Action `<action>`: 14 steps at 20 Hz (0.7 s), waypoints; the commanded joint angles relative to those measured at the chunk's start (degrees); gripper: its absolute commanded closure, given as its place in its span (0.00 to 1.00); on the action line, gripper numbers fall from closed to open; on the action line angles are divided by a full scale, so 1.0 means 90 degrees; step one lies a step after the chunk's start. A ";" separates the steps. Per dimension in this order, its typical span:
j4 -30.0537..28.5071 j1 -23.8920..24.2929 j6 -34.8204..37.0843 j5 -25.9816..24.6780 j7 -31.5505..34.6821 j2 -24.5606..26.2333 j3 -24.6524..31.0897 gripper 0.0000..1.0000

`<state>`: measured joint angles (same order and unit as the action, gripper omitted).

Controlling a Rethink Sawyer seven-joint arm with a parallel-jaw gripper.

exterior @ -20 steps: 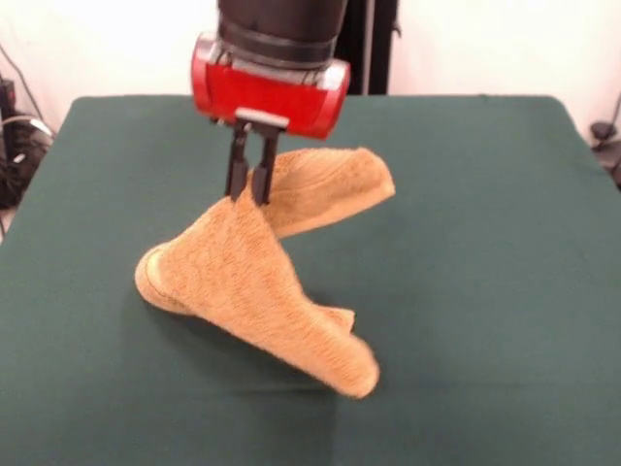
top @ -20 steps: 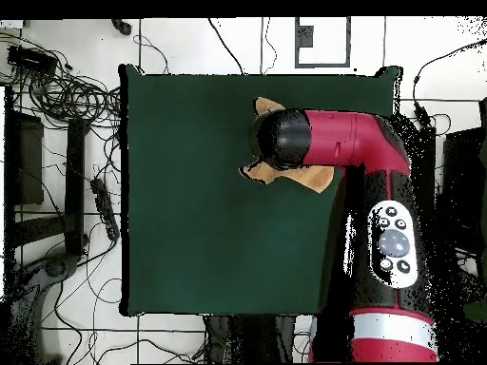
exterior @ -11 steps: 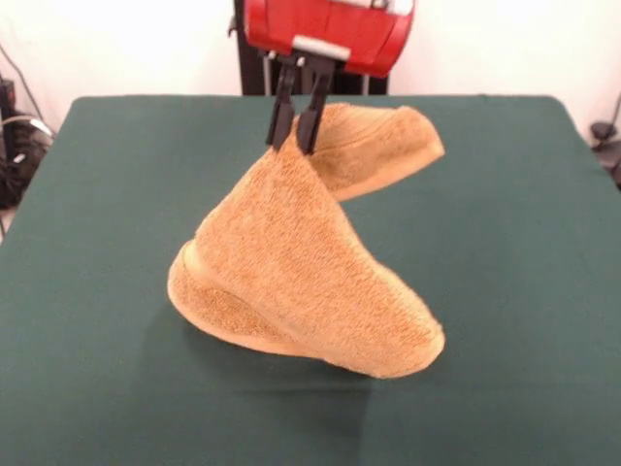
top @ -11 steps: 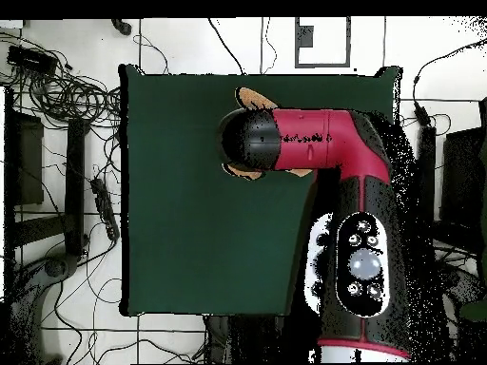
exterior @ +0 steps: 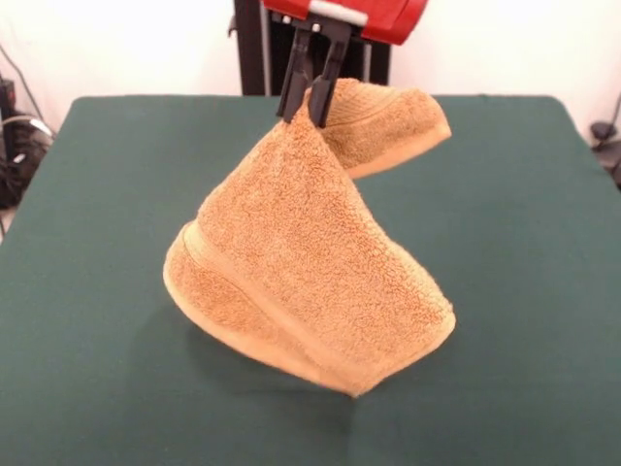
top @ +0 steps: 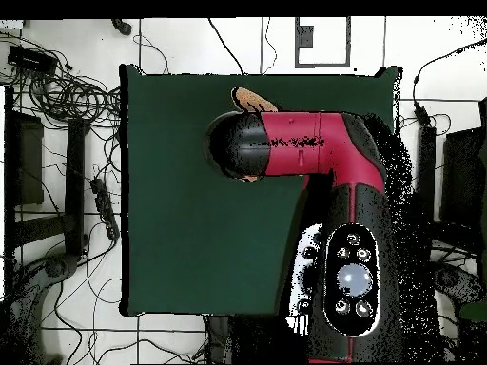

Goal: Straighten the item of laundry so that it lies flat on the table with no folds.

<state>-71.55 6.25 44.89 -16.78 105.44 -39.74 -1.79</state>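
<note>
From above, the arm [top: 314, 157] hides nearly all of the towel [exterior: 310, 262]; only a tan corner pokes out beside it. From the front, the claw [exterior: 309, 109] pinches a fold of the towel at its peak, black fingers [exterior: 292, 87] narrow on the cloth. The towel hangs draped, its far flap folded behind, and its low edge seems to touch the table [exterior: 97, 291]. Bare green cloth lies on every side. Cables [top: 67, 95] tangle on the tiled floor past the table's edge.

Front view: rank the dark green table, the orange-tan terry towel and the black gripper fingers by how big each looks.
1. Dark green table, largest.
2. Orange-tan terry towel, hanging nearer the camera.
3. Black gripper fingers, pinching the towel's top, smallest.
</note>
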 commanded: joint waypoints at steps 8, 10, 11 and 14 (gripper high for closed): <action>0.0394 -0.0358 0.1524 0.0430 0.0622 0.0036 0.0323 1.00; 0.0314 -0.0358 0.1381 0.0425 0.0632 0.0017 0.0338 1.00; 0.0290 -0.0356 0.1298 0.0418 0.0643 0.0003 0.0337 1.00; -0.0067 -0.0325 0.0867 0.0456 0.0798 -0.0051 0.0312 1.00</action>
<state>-68.44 5.47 52.03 -15.08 105.44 -39.97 -1.92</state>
